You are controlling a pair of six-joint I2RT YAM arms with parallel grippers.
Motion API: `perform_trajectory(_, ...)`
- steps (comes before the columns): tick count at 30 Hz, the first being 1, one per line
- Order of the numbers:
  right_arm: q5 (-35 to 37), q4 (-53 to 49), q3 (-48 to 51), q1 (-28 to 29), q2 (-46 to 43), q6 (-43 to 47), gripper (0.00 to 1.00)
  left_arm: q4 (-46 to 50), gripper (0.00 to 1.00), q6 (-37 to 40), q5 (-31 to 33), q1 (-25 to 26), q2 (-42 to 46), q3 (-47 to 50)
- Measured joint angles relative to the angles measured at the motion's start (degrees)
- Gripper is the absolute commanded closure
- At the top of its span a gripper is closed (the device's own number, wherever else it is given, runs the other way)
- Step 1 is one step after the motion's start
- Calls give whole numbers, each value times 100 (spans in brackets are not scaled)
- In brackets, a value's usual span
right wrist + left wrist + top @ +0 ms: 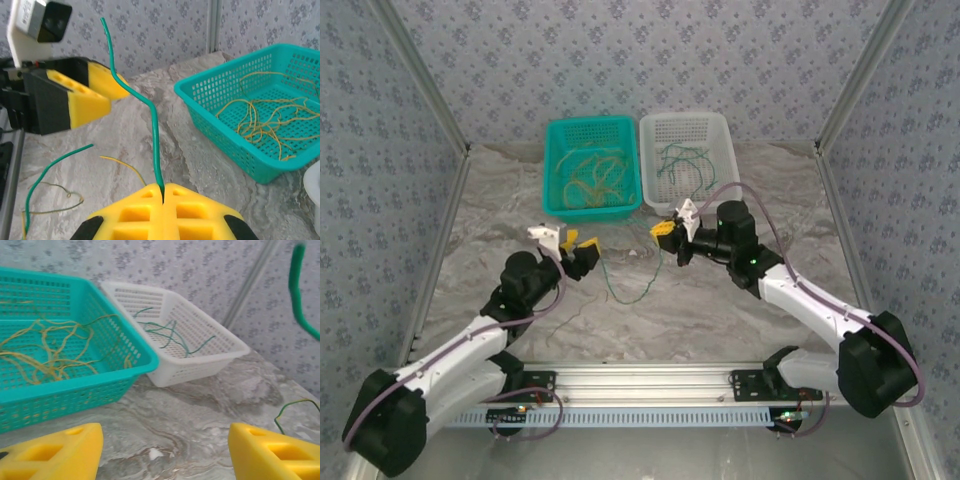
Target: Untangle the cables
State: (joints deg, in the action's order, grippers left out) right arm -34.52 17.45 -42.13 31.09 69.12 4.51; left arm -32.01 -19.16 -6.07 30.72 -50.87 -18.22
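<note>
Pinching one green wire (150, 110), my right gripper (162, 192) is clenched, and the wire runs from it toward my left gripper. My left gripper (165, 449) is spread, holding nothing. Yellow wires (45, 355) fill the far teal basket (75, 390), and green wires (170, 335) lie in the white basket (200, 367) to its right. Loose strands (620, 290) on the table (720, 310) are too thin to trace.

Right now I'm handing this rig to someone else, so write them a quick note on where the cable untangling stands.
The left gripper is open and empty, above the table beside the held wire.
The right gripper is shut on one green cable, which rises from its fingertips.
Done: yellowish cables lie in the teal basket, green cables in the white basket.
To do: the held cable, plus a loose green strand and thin yellowish strands on the table between the arms. Whether those are knotted together cannot be told.
</note>
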Motion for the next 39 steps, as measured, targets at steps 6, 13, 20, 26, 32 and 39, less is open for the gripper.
perform_trajectory(6, -101, 299, -2, -4, -66, -267, 100, -643, 28, 50, -538, 96, -601, -306)
perform_trajectory(13, -131, 413, -2, 94, -68, -396, 100, -1257, 26, 179, -879, 538, -1150, -734)
perform_trajectory(20, -125, 527, -2, 131, -125, -501, 100, -1633, 32, 260, -999, 852, -1779, -901)
perform_trajectory(26, -125, 623, -7, 160, -323, -566, 100, -1834, 61, 278, -1047, 872, -2212, -1023)
perform_trajectory(32, -26, 658, -7, 262, -337, -627, 100, -1941, 100, 319, -1106, 883, -2328, -1255)
perform_trajectory(39, 516, 616, -7, 271, -485, -625, 100, -1864, 100, 374, -970, 883, -2238, -1287)
